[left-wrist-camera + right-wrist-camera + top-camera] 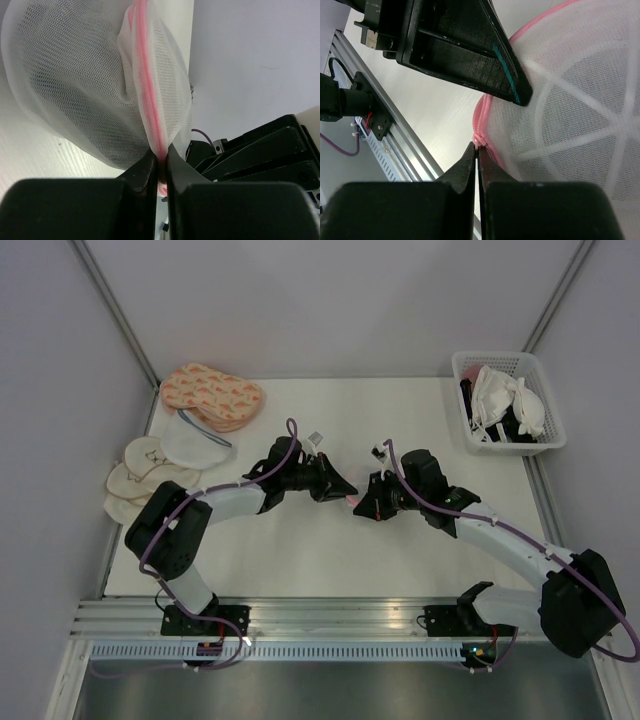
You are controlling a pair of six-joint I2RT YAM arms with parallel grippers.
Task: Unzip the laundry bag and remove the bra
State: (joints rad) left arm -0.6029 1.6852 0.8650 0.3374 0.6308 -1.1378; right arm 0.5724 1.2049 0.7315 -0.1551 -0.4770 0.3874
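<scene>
From overhead, the white mesh dome-shaped laundry bag (pixel 352 500) is little more than a pink sliver at the centre of the white surface (pixel 330 560), almost covered by the two black wrists meeting over it. Only that view shows what lies around it: a white plastic basket (pixel 500 356) of pale padded bras at 2 o'clock, peach patterned pads (pixel 210 390) at 11 o'clock and cream round pads (pixel 135 480) at 9 o'clock.

The wrist cameras show the grips. In the left one, the left fingers (pixel 142 172) are clenched on the bag's pink zip rim, the mesh bulging away towards 11 o'clock with a grey shade inside; what it holds cannot be made out. In the right one, the right fingers (pixel 462 170) are pressed tight together, their tips pinching the pink zip slider, with white ribs fanning across the dome at 2 o'clock.

The left arm (pixel 230 502) bends at 9 o'clock and reaches towards 3 o'clock. The right arm (pixel 500 535) stretches from 4 o'clock towards 10 o'clock.
</scene>
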